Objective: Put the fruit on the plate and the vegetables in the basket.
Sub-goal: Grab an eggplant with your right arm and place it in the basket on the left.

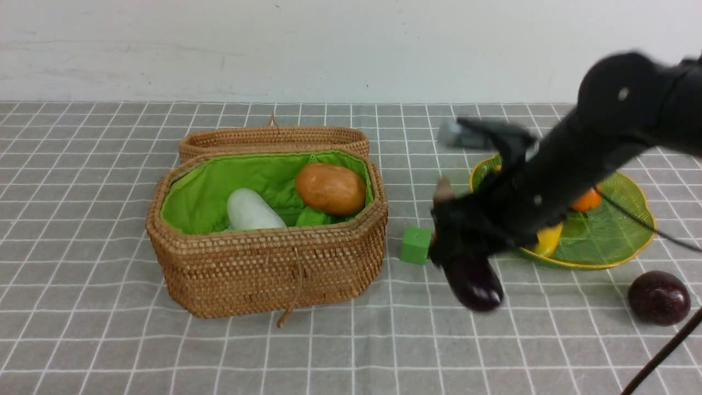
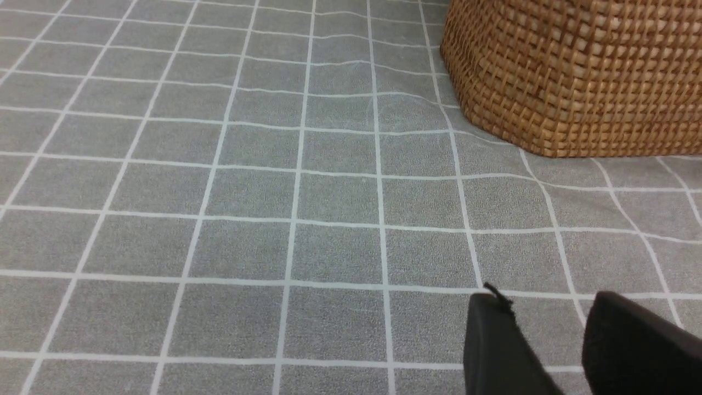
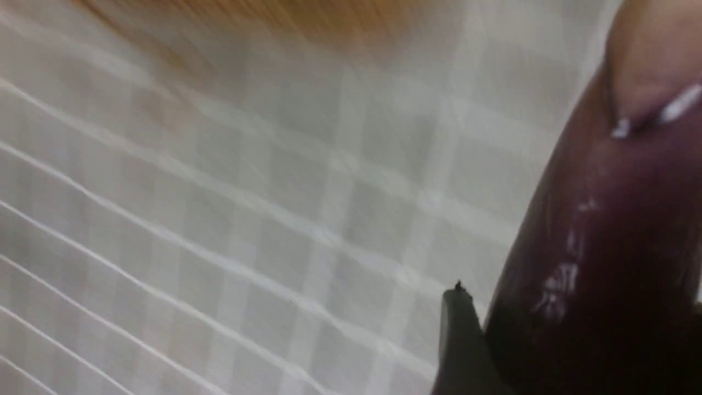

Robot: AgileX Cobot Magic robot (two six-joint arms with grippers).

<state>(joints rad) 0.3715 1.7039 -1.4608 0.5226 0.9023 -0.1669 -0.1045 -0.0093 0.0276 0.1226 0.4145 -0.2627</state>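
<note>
Found a grey checked cloth (image 1: 82, 340) covering the whole table. Found the woven basket (image 1: 263, 269) on its left half, lid (image 1: 274, 140) thrown back behind it, green lining showing. Saw the black right arm (image 1: 576, 164) reaching across in front of the green plate (image 1: 609, 241), blurred. Noted the right gripper (image 1: 460, 247) clamped on the dark purple eggplant (image 1: 474, 282), which hung between basket and plate, its rounded end pointing down toward the cloth. Counted the potato (image 1: 330, 188) and the white oval vegetable (image 1: 253, 211) inside the basket. Spotted the maroon fruit (image 1: 658, 297) on the cloth just in front of the plate. Saw the mango (image 1: 586, 201) and banana (image 1: 548, 240) on the plate, partly hidden. Noted a green cube (image 1: 415, 245) beside the basket. Caught the left gripper (image 2: 548, 312) low over bare cloth near the basket's corner, jaws parted, holding nothing.
</note>
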